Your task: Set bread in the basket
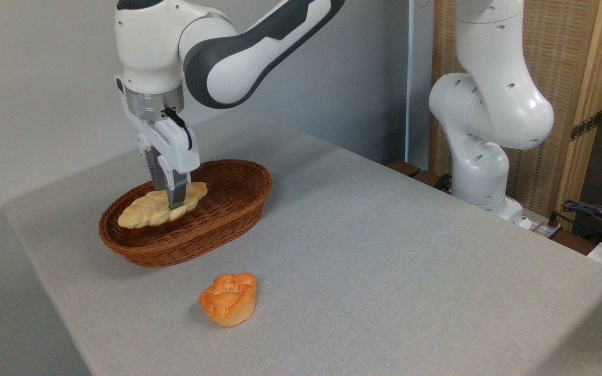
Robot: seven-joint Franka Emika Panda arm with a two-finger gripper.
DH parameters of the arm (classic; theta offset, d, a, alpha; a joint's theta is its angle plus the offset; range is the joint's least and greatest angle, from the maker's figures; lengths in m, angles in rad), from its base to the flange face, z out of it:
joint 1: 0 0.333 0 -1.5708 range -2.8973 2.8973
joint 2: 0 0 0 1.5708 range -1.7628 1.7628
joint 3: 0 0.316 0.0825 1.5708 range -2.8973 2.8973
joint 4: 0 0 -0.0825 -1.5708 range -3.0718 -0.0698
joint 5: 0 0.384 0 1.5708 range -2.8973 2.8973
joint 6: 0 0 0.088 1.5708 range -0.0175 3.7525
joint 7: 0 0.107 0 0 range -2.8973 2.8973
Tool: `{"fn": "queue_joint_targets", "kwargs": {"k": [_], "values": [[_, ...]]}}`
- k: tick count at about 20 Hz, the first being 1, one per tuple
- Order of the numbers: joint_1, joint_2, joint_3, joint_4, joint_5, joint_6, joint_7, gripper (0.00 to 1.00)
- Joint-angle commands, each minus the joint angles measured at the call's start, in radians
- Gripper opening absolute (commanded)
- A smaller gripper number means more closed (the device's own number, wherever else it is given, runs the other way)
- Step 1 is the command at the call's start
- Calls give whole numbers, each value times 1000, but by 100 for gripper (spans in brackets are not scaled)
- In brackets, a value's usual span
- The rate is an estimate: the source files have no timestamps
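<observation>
The bread (147,210), a long pale golden braided loaf, lies lengthwise inside the oval reddish-brown wicker basket (228,209) at the left of the table. My gripper (171,201) comes down at a slight tilt over the basket, and its fingers (177,194) are closed on the loaf a little right of its middle. The loaf's left end points toward the basket's near-left rim. Whether the loaf rests on the basket floor or hangs just above it, I cannot tell.
A small orange-brown swirled bun (229,298) sits on the grey table (384,250) in front of the basket. The arm's white base (481,156) stands at the table's back right edge, with cables (593,211) beyond it.
</observation>
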Motion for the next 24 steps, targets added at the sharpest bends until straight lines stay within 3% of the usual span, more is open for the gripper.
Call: {"fn": "queue_joint_targets", "kwargs": {"k": [1,11,13,15,16,17,19,22,24], "values": [[3,1,0,21,13,-1,-20,100],[11,-7,6,23,16,-7,-17,100],[25,-28,12,41,19,-47,-17,100],[69,-48,16,123,63,-195,-10,100],[71,-48,21,151,83,-238,-10,100],[71,-50,53,192,135,-316,-2,100],[68,-60,105,225,175,-381,27,100],[60,-108,188,227,171,-392,81,100],[11,-128,277,227,151,-401,108,100]]}}
